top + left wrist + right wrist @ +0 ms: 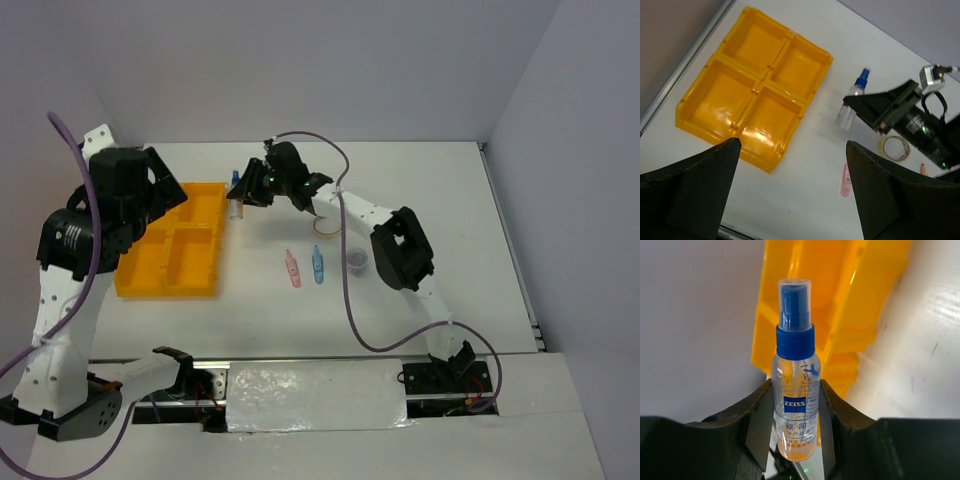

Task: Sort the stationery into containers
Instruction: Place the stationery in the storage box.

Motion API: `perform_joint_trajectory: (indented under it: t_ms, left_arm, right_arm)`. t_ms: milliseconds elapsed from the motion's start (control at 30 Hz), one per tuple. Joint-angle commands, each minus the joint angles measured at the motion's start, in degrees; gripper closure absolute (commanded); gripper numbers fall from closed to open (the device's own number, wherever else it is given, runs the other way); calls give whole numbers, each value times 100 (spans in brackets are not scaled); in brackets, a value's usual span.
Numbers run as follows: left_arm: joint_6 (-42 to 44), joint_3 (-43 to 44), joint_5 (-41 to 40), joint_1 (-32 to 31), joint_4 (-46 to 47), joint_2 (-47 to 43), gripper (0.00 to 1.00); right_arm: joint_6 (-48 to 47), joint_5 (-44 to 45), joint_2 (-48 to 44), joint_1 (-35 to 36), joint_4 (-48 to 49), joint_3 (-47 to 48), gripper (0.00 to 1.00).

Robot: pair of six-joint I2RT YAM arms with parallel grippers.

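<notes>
My right gripper (795,407) is shut on a clear bottle with a blue cap (795,390), its jaws pressing both sides of the lower body. Seen from above, the bottle (236,197) hangs just right of the yellow-orange tray (140,272), which has four compartments (747,112). My left gripper (792,145) is wide open high above the tray, with nothing between its fingers. A beige tape ring (325,228), a pink clip (293,268), a blue clip (318,265) and a dark round jar (356,261) lie on the table right of the tray.
The right arm (400,250) stretches across the loose items toward the tray. The left arm (110,200) stands over the tray's left side. Walls close in at the back and the left, and a rail (320,385) runs along the near edge.
</notes>
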Motion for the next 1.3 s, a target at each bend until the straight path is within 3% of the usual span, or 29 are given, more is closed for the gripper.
perform_joint_trajectory:
  t_ms: [0, 33, 100, 267, 467, 767, 933, 1267]
  left_arm:
    - [-80, -336, -23, -7, -70, -262, 1]
    - [-28, -485, 90, -7, -79, -289, 1]
    - [25, -609, 161, -7, -123, -333, 1]
    - [131, -1031, 284, -7, -141, -543, 1]
    - [263, -1312, 435, -7, 114, -816, 1]
    - [421, -1295, 416, -7, 96, -1115, 1]
    - [474, -1391, 671, -7, 219, -1334, 1]
    - [658, -1453, 785, -7, 237, -1519, 1]
  right_arm:
    - [425, 495, 851, 131, -510, 1380, 100]
    - [346, 425, 1073, 174, -641, 2071, 100]
    - [336, 521, 1435, 210, -730, 2594, 100]
    - [582, 819, 1470, 184, 87, 2236, 95]
    - [697, 899, 2007, 271, 316, 3166, 90]
    - [407, 1565, 2130, 640, 904, 3150, 80]
    - [231, 2006, 2262, 720, 1010, 3361, 79]
    - [-243, 2024, 2464, 685, 790, 3466, 73]
